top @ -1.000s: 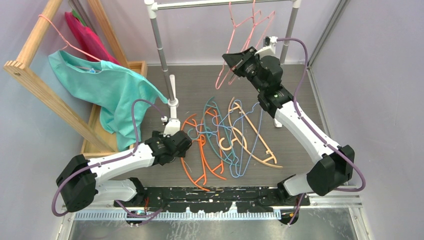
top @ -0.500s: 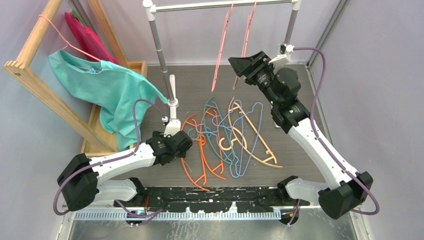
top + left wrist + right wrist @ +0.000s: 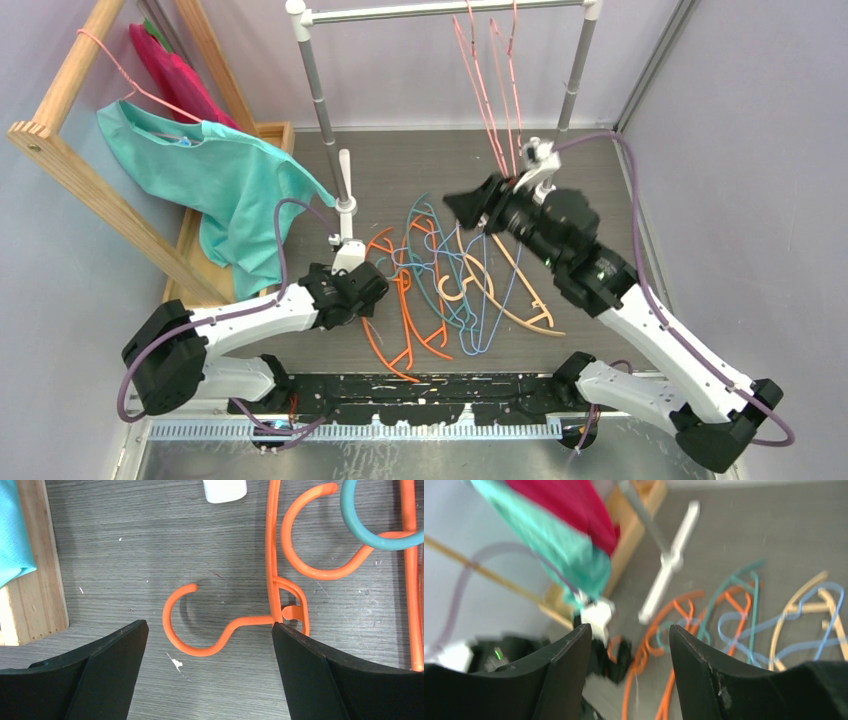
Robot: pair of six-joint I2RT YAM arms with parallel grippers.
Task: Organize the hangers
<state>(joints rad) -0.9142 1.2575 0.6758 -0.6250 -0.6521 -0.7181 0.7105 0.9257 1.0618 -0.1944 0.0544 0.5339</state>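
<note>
On the tabletop (image 3: 400, 160), tangled orange, teal, blue, tan hangers (image 3: 404, 300), left tool (image 3: 207, 626) and right tool (image 3: 630, 627) spread

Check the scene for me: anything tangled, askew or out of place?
Yes. The loose hangers lie overlapped in a tangle on the floor, and the teal shirt droops lopsidedly across the wooden rack.
</note>
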